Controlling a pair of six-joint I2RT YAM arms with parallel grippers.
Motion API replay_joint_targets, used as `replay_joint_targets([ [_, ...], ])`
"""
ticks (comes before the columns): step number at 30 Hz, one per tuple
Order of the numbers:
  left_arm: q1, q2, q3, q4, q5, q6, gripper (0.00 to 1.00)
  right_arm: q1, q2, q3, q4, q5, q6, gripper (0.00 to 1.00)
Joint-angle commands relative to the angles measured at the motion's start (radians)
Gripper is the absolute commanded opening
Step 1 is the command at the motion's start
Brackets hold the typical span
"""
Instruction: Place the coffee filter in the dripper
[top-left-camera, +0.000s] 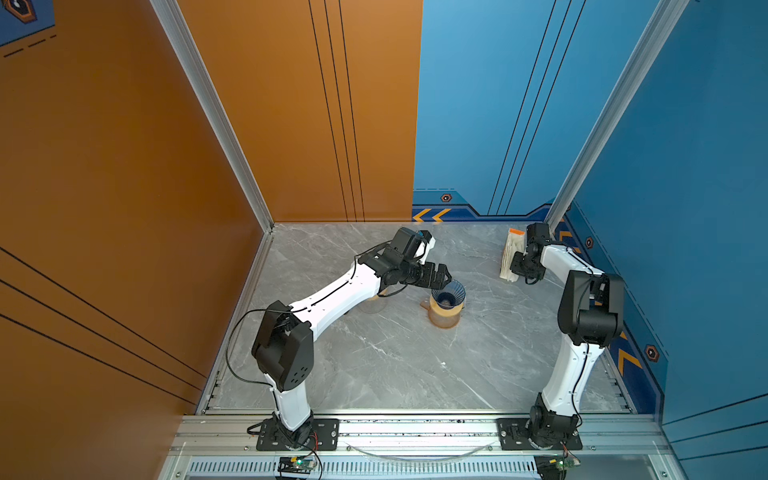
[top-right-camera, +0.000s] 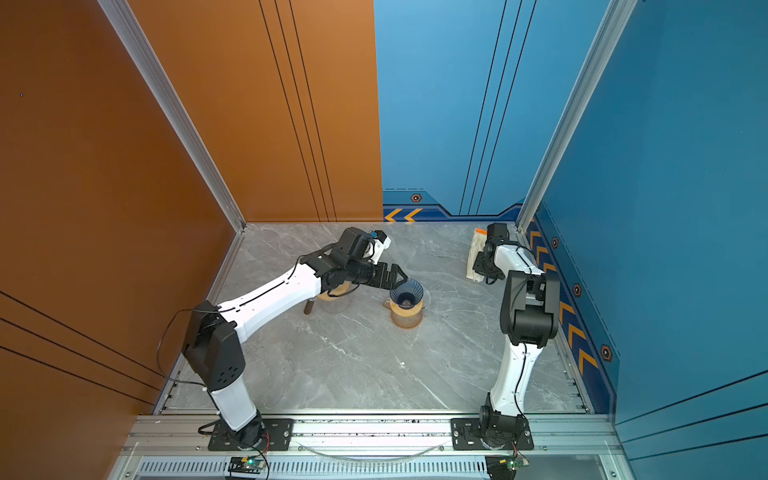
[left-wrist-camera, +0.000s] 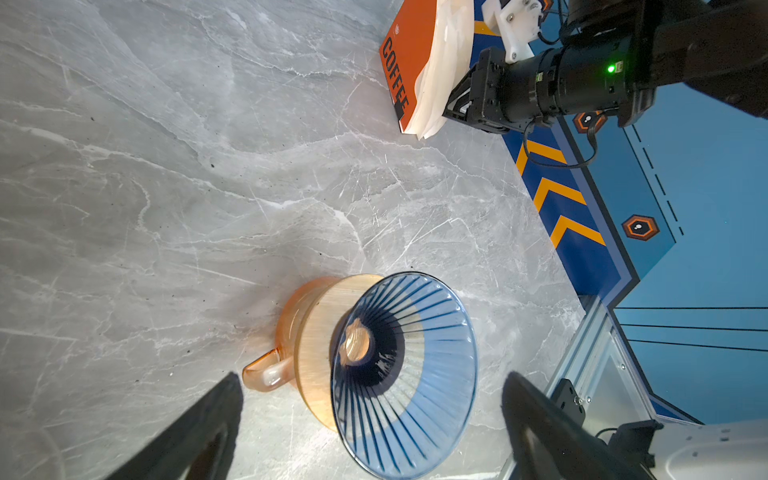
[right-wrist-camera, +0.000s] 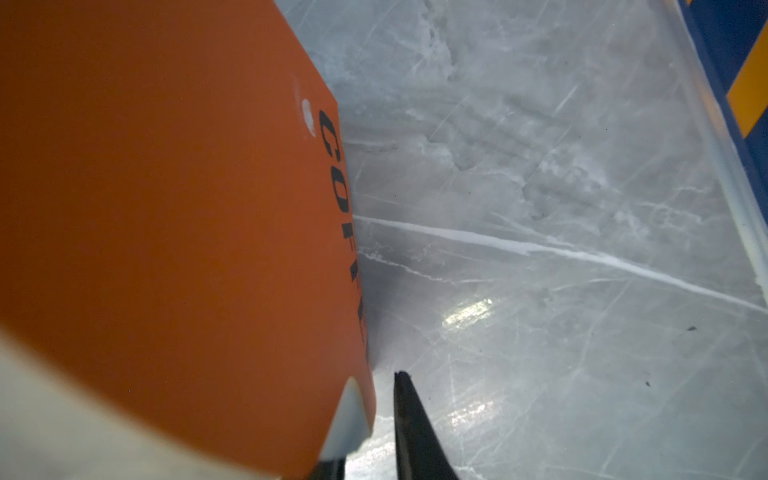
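The dripper (top-left-camera: 449, 292) (top-right-camera: 407, 292) is a ribbed blue glass cone with nothing inside, seated on an amber carafe (top-left-camera: 445, 318) (left-wrist-camera: 307, 332) mid-table. My left gripper (top-left-camera: 445, 279) (top-right-camera: 401, 277) (left-wrist-camera: 372, 376) hangs open at its rim, one finger on each side, touching nothing. At the back right stands the coffee filter pack (top-left-camera: 510, 255) (top-right-camera: 475, 257): white filters (left-wrist-camera: 444, 70) behind an orange "COFFEE" cover (right-wrist-camera: 166, 208). My right gripper (top-left-camera: 517, 266) (left-wrist-camera: 451, 106) (right-wrist-camera: 380, 399) has its jaws nearly together on the pack's lower white corner. One finger is mostly hidden behind the pack.
A second glass vessel with a brown handle (top-right-camera: 332, 303) stands partly under my left forearm. The blue right wall with orange chevrons (top-left-camera: 582, 257) runs just behind the right gripper. An aluminium rail (top-left-camera: 415, 428) borders the table's front.
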Motion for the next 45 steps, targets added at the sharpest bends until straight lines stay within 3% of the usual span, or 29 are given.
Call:
replay_joint_targets([
  [1, -0.012, 0.015, 0.031, -0.025, 0.016, -0.006, 0.98, -0.008, 0.018, 0.035, 0.001, 0.012, -0.021, 0.17],
  [14, -0.015, 0.020, 0.034, -0.029, 0.017, -0.006, 0.98, -0.005, 0.001, 0.025, 0.012, -0.006, -0.027, 0.00],
  [26, -0.016, 0.019, 0.033, -0.030, 0.020, -0.004, 0.98, 0.019, -0.051, 0.004, -0.020, 0.030, -0.041, 0.00],
  [29, -0.017, 0.017, 0.030, -0.029, 0.020, -0.005, 0.98, 0.025, -0.057, 0.003, -0.025, 0.035, -0.042, 0.08],
  [32, -0.017, 0.015, 0.028, -0.029, 0.021, -0.004, 0.98, 0.027, -0.059, 0.003, -0.026, 0.042, -0.041, 0.10],
  [38, -0.018, 0.015, 0.027, -0.029, 0.020, -0.005, 0.98, 0.034, -0.061, 0.009, -0.025, 0.060, -0.037, 0.10],
  [45, -0.018, 0.020, 0.028, -0.029, 0.023, -0.005, 0.98, 0.032, -0.048, 0.014, -0.028, 0.066, -0.034, 0.02],
])
